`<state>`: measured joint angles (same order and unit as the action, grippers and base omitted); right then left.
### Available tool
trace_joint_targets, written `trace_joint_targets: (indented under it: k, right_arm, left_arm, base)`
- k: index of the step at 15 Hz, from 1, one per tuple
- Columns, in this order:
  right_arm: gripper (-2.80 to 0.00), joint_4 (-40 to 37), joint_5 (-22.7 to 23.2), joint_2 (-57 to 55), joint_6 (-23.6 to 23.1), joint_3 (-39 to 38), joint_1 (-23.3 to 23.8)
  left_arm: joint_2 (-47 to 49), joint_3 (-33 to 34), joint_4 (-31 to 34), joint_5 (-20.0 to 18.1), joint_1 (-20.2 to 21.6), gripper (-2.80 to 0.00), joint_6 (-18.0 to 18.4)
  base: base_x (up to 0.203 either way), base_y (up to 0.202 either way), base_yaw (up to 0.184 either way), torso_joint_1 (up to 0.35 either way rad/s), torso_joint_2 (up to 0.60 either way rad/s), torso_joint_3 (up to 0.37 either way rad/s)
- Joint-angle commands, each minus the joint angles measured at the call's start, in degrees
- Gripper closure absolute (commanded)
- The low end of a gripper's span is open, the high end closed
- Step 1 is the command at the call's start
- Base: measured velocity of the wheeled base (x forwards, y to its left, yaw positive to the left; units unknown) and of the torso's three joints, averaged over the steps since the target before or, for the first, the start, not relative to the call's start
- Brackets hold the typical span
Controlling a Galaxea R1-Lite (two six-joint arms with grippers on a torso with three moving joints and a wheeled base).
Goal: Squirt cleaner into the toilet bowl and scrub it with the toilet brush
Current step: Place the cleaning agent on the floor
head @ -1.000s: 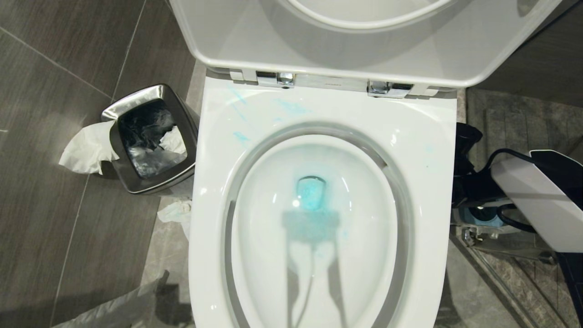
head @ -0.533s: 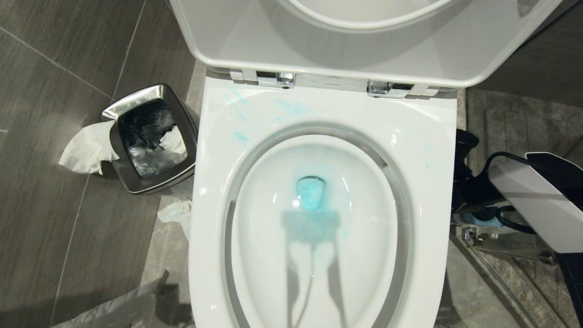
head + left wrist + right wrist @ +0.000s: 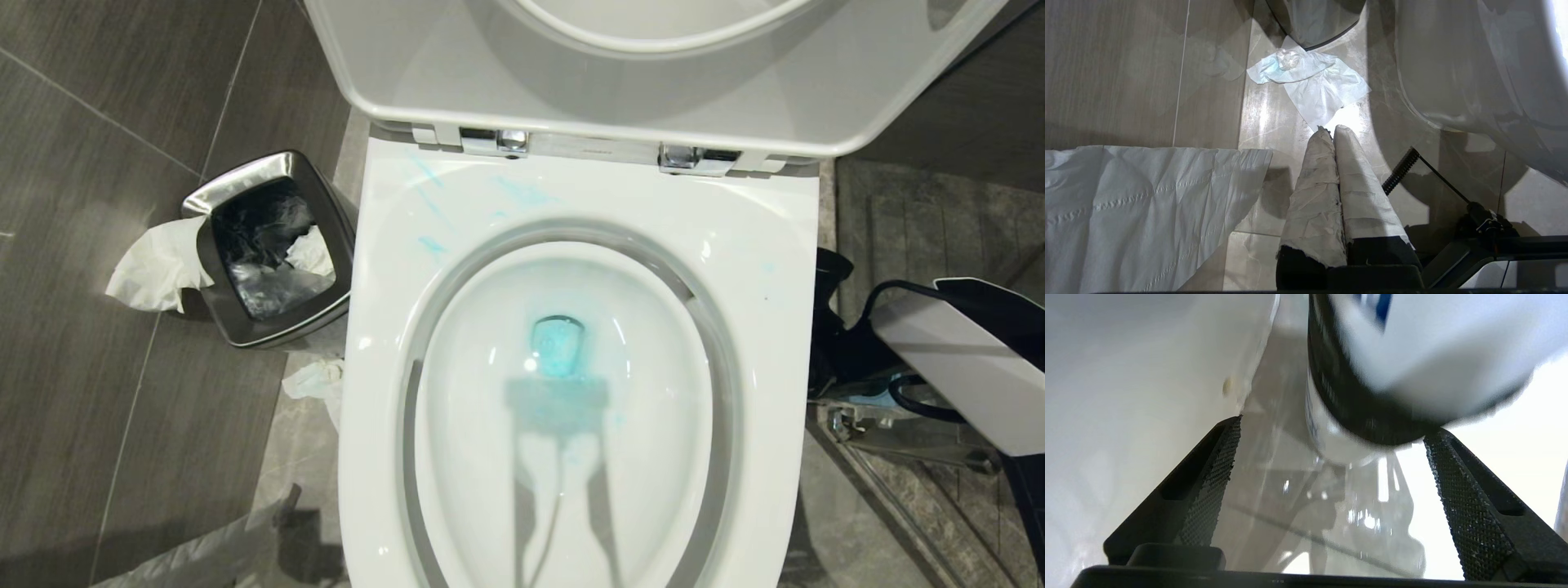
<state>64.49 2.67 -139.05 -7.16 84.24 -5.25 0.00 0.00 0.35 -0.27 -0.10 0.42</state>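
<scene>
Toilet bowl [image 3: 759, 269] beside lowered right arm [image 3: 955, 359]

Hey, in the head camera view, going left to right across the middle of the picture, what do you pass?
White crumpled tissue hanging from the bin → small square steel bin → large glossy white ceramic toilet bowl holding turquoise-blue cleaner-tinted water → the robot's white-and-black right arm.

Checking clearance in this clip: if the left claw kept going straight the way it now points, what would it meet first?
Most likely the crumpled white tissue on the floor tiles. The shut left claw, its fingers wrapped in paper, points at the tissue's near corner. Depth is unclear, so it might meet bare tile just short of it.
</scene>
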Motion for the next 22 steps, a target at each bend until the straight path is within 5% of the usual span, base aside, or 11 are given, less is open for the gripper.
trace_joint_targets:
  k: [1, 8, 9, 18, 22]
  right_arm:
    - [-2.80, 0.36, 0.05, 1.84, -0.04, -4.60, -0.20]
    - [-2.80, 3.26, -2.37, 12.75, -0.15, -25.50, -0.81]
    - [0.00, 3.98, -2.60, 14.50, -0.19, -27.18, -0.86]
    - [0.00, 2.72, -2.98, 34.52, -0.20, -48.45, -1.15]
    - [0.00, -9.26, -4.67, 45.05, 0.96, -48.47, -1.08]
  left_arm:
    - [0.09, 0.09, 0.00, 0.00, 0.01, 0.00, 0.02]
    - [0.09, 0.09, 0.00, 0.00, 0.01, 0.00, 0.02]
    - [0.09, 0.09, 0.00, 0.00, 0.01, 0.00, 0.02]
    - [0.09, 0.09, 0.00, -0.08, 0.01, 0.00, -0.24]
    - [0.09, 0.09, 0.00, 0.00, 0.01, 0.00, -0.24]
  base:
    - [0.000, 0.000, 0.000, 0.000, 0.00, 0.000]
    - [0.000, 0.000, 0.000, 0.000, 0.00, 0.000]
    - [0.000, 0.000, 0.000, 0.000, 0.00, 0.000]
    - [0.000, 0.000, 0.000, 0.000, 0.00, 0.000]
    - [0.000, 0.000, 0.000, 0.000, 0.00, 0.000]
